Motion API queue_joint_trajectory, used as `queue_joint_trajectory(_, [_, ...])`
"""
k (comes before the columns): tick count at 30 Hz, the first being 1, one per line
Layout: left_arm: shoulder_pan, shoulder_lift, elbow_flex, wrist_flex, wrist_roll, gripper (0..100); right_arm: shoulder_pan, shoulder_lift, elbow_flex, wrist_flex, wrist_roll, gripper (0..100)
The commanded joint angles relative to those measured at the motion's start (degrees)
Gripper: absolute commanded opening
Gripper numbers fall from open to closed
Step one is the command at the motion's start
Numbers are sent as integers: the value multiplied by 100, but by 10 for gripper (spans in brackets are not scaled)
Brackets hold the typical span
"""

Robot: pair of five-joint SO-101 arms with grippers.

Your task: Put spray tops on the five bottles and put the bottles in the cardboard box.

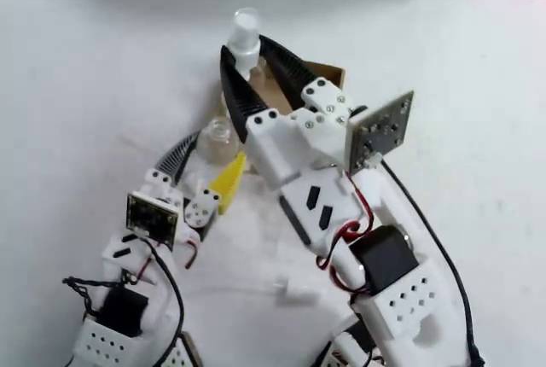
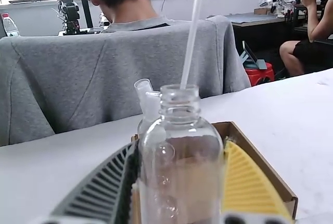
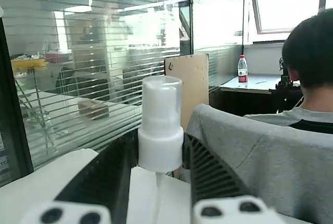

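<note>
Clamped upright between the grey ribbed and yellow fingers of the left gripper (image 2: 179,198), a clear bottle (image 2: 179,151) stands just beside the cardboard box (image 2: 263,166), and a thin white dip tube (image 2: 191,31) comes down to its open neck. Above it, the right gripper (image 3: 159,153) pinches a white spray top (image 3: 159,130) between its black fingers, cap upward. Just behind the held bottle, a second bottle (image 2: 148,107) already fitted with a spray top appears to stand inside the box, while a far water bottle (image 3: 242,70) carries a red label too small to read.
</note>
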Motion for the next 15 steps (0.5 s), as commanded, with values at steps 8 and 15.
queue_joint_trajectory(8, [31, -110, 97, -193, 18, 68, -189, -347, -70, -13, -44, 15])
queue_joint_trajectory(15, [31, -110, 105, -193, 18, 68, -154, -365, 299, -31, -44, 15])
